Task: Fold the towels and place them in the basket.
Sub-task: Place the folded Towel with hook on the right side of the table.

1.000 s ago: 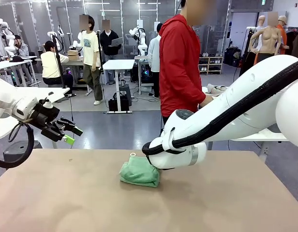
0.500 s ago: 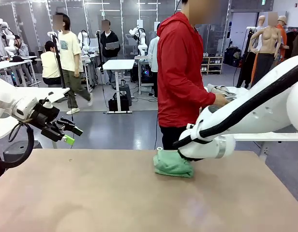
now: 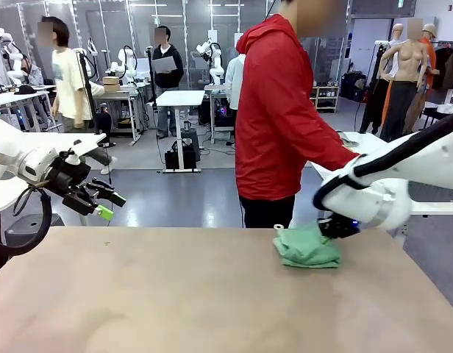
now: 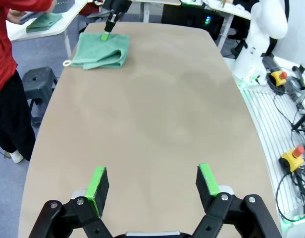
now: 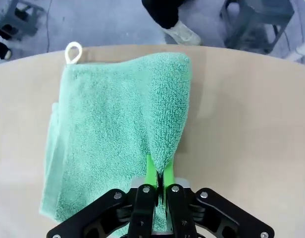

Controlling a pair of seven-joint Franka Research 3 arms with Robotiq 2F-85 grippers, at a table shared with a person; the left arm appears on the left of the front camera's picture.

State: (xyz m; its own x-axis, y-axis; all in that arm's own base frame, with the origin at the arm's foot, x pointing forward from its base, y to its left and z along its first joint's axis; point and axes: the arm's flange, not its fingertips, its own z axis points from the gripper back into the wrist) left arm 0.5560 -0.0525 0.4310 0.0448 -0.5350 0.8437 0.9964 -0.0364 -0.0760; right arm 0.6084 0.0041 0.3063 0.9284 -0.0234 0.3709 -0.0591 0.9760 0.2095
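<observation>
Towel (image 3: 307, 248), mint, lies bunched at far edge of table (image 3: 138, 294), right of centre. Front view: L gripper (image 3: 112, 206) raised off left edge, jaws wide; R gripper (image 3: 337, 226) pinches towel fold. R wrist view: white loop (image 5: 73, 52) at towel's far corner.

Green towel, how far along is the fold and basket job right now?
Done: the green towel lies folded at the far right of the table. In hand: the right claw is shut on a fold of it. Left: it is not yet in a basket, and the left claw hangs open, holding nothing.
</observation>
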